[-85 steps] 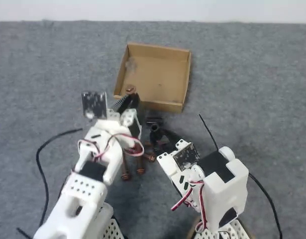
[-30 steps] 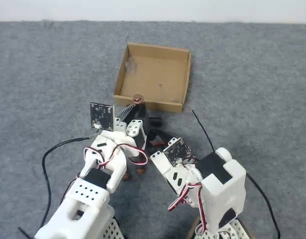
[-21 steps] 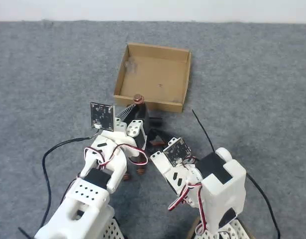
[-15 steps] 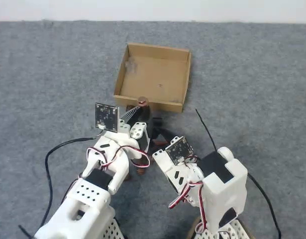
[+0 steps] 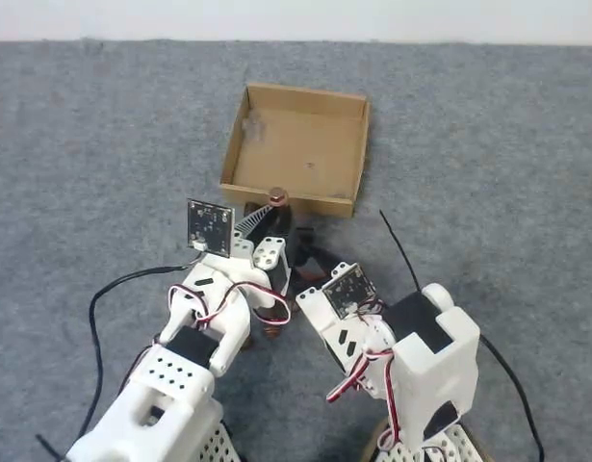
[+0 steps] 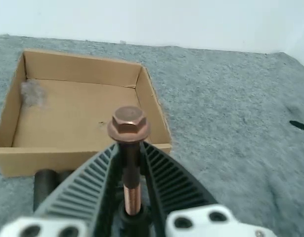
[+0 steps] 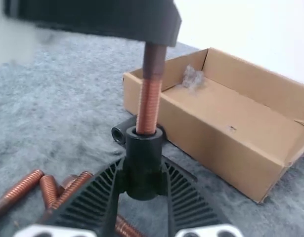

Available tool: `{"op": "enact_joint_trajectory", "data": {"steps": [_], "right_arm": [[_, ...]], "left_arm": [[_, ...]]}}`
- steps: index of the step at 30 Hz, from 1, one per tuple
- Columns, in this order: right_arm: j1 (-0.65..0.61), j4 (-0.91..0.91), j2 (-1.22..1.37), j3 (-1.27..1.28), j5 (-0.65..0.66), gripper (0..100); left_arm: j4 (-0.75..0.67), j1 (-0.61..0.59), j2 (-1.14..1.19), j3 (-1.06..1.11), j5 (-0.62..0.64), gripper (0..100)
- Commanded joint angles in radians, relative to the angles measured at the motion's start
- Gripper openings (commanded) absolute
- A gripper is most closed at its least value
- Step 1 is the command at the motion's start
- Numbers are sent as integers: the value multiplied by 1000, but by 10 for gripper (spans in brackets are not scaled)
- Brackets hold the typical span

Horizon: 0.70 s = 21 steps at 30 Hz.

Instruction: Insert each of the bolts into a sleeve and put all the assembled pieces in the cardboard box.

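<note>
My left gripper [image 6: 128, 148] is shut on a copper bolt [image 6: 128, 126], held upright with its hex head on top, just in front of the cardboard box [image 6: 53, 160]. In the right wrist view the bolt's threaded end [image 7: 149, 106] enters the top of a black sleeve [image 7: 142, 148], on which my right gripper [image 7: 142, 173] is shut. From above, the bolt head [image 5: 276, 198] shows at the left gripper [image 5: 274, 226], with the right gripper [image 5: 310, 262] close beside it. The box [image 5: 288, 200] holds no bolt or sleeve, just a bit of fluff.
Several loose copper bolts [image 7: 48, 190] lie on the grey carpet near the right gripper, also under the arms [image 5: 270, 327]. Spare black sleeves [image 6: 43, 180] lie in front of the box wall, one [image 7: 119, 132] right behind the held sleeve. Cables trail by both arm bases.
The left gripper carried the bolt rightward along the box front and lowered it upright. The right gripper held the sleeve nearly still under it. Over the last half second little moved.
</note>
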Motion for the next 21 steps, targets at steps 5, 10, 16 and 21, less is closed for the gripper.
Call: {"op": "enact_joint_trajectory", "data": {"steps": [5,10,16,21], "right_arm": [[30,-30,-64,-25,15,6],[35,-79,-61,-17,11,6],[61,-107,-62,-15,9,6],[61,-125,-62,-15,9,6]], "left_arm": [[5,20,-3,-18,-12,11],[5,20,0,-16,-12,11],[5,21,2,-16,-12,11],[5,21,3,-16,-12,11]]}}
